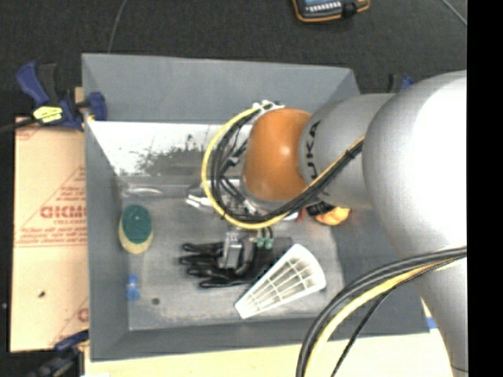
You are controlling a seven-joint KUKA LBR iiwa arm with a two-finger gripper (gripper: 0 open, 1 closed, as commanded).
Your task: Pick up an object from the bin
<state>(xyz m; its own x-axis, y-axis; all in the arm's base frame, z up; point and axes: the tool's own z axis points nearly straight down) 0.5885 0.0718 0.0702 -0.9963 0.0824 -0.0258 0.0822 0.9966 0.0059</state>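
The silver arm's point(409, 171) gripper point(233, 251) is hovering over, perhaps touching, a black rubbery glove-like tangle point(200, 259) toward the grey metal bin's point(220, 73) near edge; I cannot tell its grip, and nothing is lifted yet.

In the bin point(196, 89), a round sponge point(135, 228) lies at nine o'clock, a small scrap point(132, 290) at seven, a spidery tangle point(203, 262) under the gripper point(236, 248) near centre, a slatted fan-shaped piece point(283, 283) at five.

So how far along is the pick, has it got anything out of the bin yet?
Not yet. Done: the gripper is down in the bin, right over the black pronged thing in the middle. In hand: the grasp, though a grip cannot be confirmed. Left: the lift; the black thing, the white slotted fan and the green-topped round piece all lie on the floor.
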